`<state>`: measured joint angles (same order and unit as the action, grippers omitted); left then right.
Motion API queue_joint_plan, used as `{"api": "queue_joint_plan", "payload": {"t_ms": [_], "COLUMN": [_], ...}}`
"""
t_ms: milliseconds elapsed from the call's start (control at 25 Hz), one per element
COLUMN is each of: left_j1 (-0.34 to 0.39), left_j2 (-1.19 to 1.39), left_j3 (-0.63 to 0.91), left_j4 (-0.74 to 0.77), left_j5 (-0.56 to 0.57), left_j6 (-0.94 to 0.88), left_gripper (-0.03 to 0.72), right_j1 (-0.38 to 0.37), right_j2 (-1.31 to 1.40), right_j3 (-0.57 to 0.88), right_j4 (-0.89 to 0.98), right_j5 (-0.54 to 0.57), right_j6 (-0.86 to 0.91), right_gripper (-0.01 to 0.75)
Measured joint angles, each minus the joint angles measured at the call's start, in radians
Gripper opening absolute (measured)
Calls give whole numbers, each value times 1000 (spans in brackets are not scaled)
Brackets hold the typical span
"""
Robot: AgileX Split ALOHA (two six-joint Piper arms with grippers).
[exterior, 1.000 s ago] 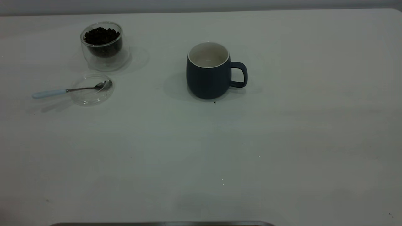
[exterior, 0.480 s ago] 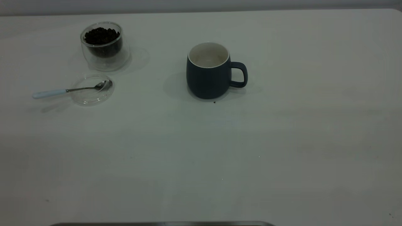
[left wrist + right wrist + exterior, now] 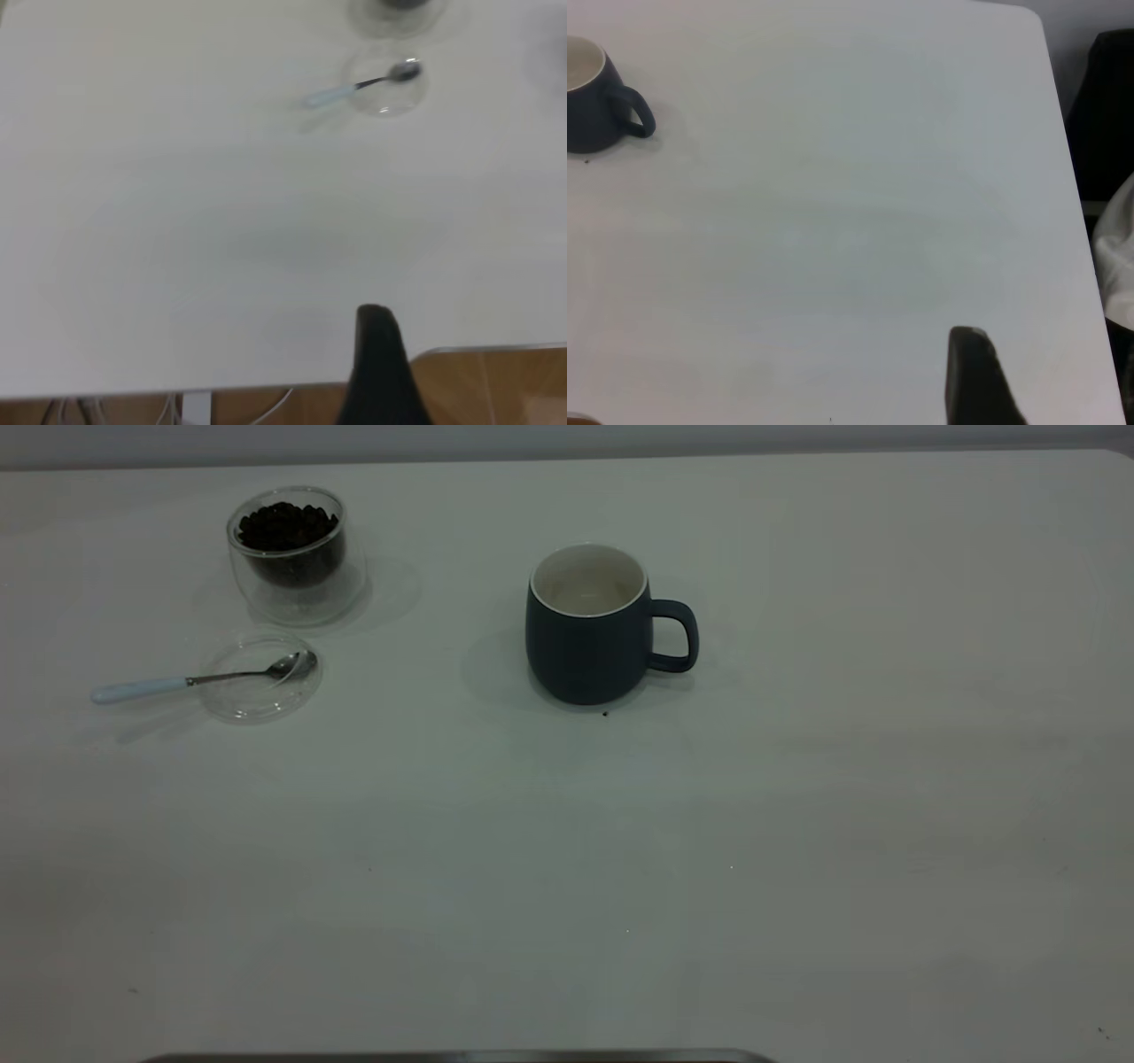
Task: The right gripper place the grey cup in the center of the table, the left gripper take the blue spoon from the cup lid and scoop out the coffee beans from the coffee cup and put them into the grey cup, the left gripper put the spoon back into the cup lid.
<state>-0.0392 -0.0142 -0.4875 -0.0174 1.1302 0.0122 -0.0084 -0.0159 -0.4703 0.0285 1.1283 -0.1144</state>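
Observation:
The grey cup [image 3: 585,646] stands upright near the middle of the white table [image 3: 797,824], handle to the right, white inside; it also shows in the right wrist view [image 3: 589,115]. At the far left the clear coffee cup [image 3: 292,567] holds a heap of coffee beans [image 3: 285,525]. In front of it lies the cup lid [image 3: 257,691], the blue spoon [image 3: 190,680] resting with its bowl in the lid and its handle pointing left. The left gripper [image 3: 376,328] hangs back over the table's near edge, far from the spoon [image 3: 363,84]. The right gripper [image 3: 970,350] is far from the grey cup.
A dark speck [image 3: 605,713] lies just in front of the grey cup. A dark strip [image 3: 461,1057] runs along the table's near edge. Wooden floor [image 3: 496,385] shows past that edge. A dark object [image 3: 1107,115] stands beyond the table's right side.

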Motion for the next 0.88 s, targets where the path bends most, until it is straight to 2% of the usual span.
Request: {"api": "queue_joint_plan", "payload": {"t_ms": [880], "left_j1": [0], "left_j2": [-3], "left_j3": [0], "left_j4": [-12], "left_j5": [2], "left_j6": [17], "left_gripper": [592], "right_j1": [0], "right_j2": [0], "right_j3": [0], "right_j4": [0], "right_j5": [0], "right_j6": [0], "right_gripper": [363]}}
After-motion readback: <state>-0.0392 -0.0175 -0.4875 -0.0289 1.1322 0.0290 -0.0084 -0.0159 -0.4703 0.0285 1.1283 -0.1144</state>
